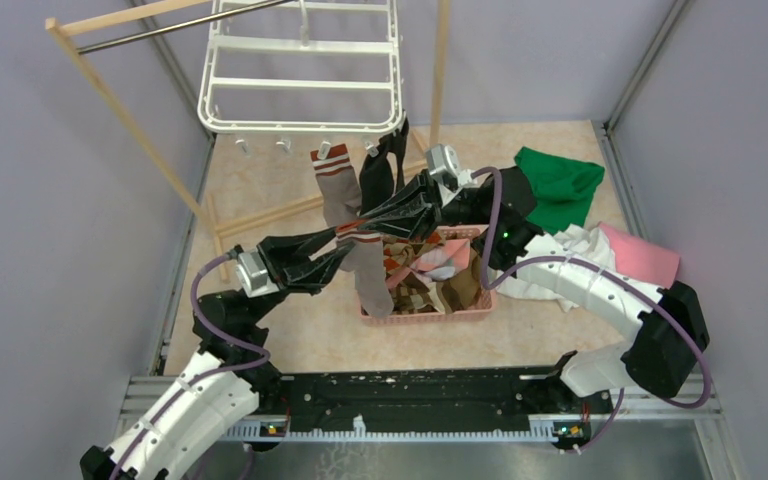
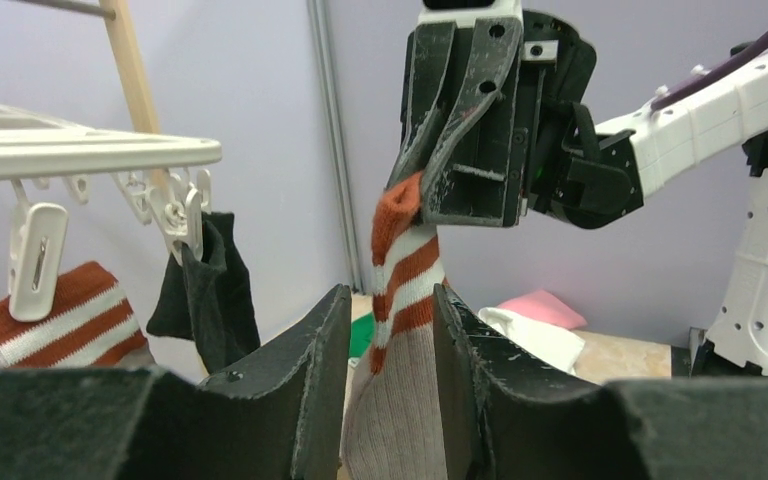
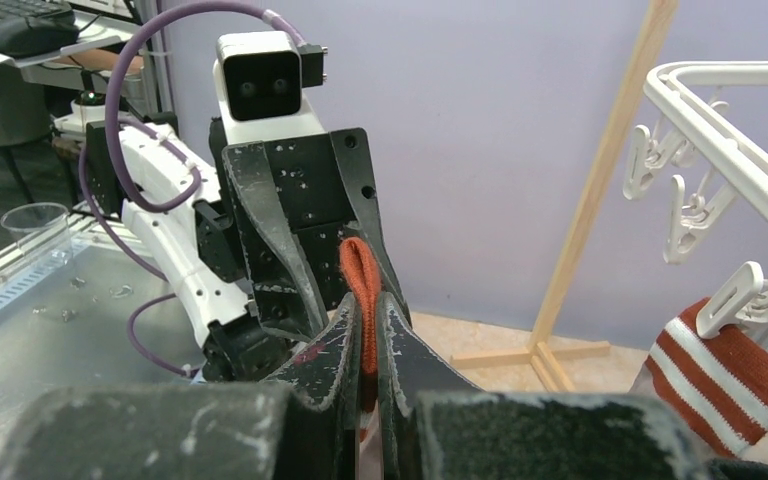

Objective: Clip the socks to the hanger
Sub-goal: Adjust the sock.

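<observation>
— Where is the grey sock with orange-and-white striped cuff (image 2: 400, 400)?
— It hangs upright between both. The right gripper (image 3: 368, 325) pinches the cuff; the left gripper (image 2: 385, 330) flanks it lower, I cannot tell if it presses.
— And the white plastic rectangular hanger (image 1: 300, 127)?
— Above and beyond; the right-held cuff is nearer.

Lilac walls (image 1: 50, 260), beige tabletop (image 1: 300, 335), wooden rack (image 1: 120, 120)

Hanger (image 1: 300, 84) on rack (image 1: 125, 130), rear — basket (image 1: 430, 316) in front, cloths (image 1: 560, 185) to its R.
</observation>
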Available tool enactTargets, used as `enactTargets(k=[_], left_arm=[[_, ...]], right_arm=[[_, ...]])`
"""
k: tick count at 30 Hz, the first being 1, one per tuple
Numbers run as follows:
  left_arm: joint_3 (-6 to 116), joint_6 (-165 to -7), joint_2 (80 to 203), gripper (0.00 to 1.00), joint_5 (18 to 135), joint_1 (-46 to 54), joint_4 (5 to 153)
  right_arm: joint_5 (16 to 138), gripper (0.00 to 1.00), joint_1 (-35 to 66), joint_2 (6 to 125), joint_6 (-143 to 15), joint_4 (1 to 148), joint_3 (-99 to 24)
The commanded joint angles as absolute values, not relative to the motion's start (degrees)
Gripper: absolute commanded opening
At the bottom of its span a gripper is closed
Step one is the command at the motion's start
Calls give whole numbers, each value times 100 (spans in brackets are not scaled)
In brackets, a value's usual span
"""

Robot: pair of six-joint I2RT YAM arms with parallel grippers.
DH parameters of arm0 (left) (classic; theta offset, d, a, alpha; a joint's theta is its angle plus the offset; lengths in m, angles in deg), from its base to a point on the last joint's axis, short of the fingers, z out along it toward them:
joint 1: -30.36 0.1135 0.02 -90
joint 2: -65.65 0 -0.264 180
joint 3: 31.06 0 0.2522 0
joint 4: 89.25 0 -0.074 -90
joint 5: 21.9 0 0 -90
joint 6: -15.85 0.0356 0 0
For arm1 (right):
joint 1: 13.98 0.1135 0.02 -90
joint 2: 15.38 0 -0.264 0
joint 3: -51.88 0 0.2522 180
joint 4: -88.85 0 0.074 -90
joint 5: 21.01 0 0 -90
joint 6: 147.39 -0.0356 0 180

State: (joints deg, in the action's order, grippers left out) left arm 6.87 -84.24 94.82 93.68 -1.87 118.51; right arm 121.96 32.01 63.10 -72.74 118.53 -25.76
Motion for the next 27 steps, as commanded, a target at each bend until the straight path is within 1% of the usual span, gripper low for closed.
enactTargets(k=[1, 6, 10, 12, 16, 20, 21, 22, 27], left_arm=[[670, -8639, 9542, 42, 9332, -188, 12637], [645, -8799, 9625, 44, 9340, -188, 12958], [635, -8905, 9755, 42, 9412, -185, 13133], [642, -8945, 9840, 36, 9485, -184, 13202], [670, -8979, 9977, 29, 9604, -186, 13321], [679, -8981, 10019, 9, 9686, -186, 13401], [685, -8980, 10019, 1, 9718, -181, 13403], [687, -8986, 10015, 0, 9731, -186, 13395], [650, -8944, 9888, 0, 9708, -185, 13290]], right_arm=[[12128, 0, 3251, 6324, -7457, 12175, -2792], [12126, 0, 3249, 6333, -7479, 12183, -2782], [12128, 0, 3251, 6338, -7486, 12193, -2781], [12128, 0, 3250, 6338, -7488, 12189, -2776], [12128, 0, 3251, 6343, -7488, 12202, -2773], [12128, 0, 3251, 6341, -7475, 12182, -2767], [12128, 0, 3251, 6346, -7466, 12179, -2761], [12128, 0, 3252, 6342, -7451, 12168, -2750], [12119, 0, 3251, 6337, -7439, 12159, -2734]])
